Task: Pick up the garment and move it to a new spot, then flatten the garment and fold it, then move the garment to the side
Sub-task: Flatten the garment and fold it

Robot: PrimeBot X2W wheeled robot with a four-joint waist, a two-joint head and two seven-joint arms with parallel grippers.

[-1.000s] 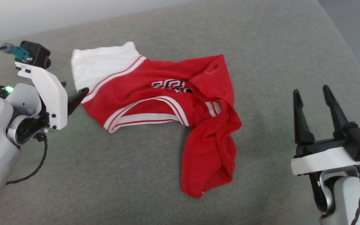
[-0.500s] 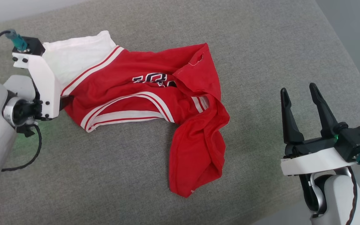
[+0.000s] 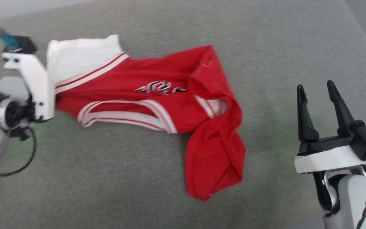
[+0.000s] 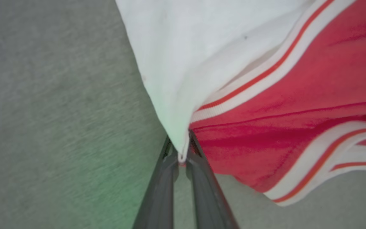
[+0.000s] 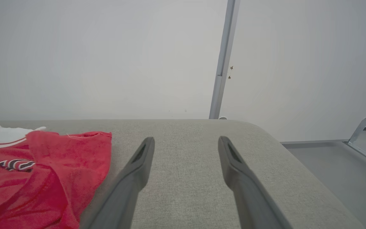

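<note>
The garment [image 3: 157, 105] lies crumpled on the grey padded surface, red with a white sleeve [image 3: 81, 57] at its far left and striped trim. One red end is bunched toward the front [image 3: 214, 159]. In the left wrist view my left gripper [image 4: 181, 149] is shut on the garment [image 4: 265, 95], pinching the edge where the white sleeve meets the red. In the head view its white wrist mount [image 3: 38, 86] hides the fingers. My right gripper [image 3: 318, 87] stands open and apart from the cloth, at the right. Its fingers [image 5: 141, 159] frame bare surface beside the garment [image 5: 43, 171].
The grey padded surface [image 3: 106, 178] spreads around the shirt; its rounded right edge [image 5: 275, 140] drops to the floor. A white wall with a metal strip [image 5: 222, 60] stands behind. A wheeled frame [image 5: 365, 149] stands on the floor at the right.
My left gripper has gone from open beside the shirt to shut on its left edge. The cloth there is drawn taut toward the left. The head camera has shifted.
</note>
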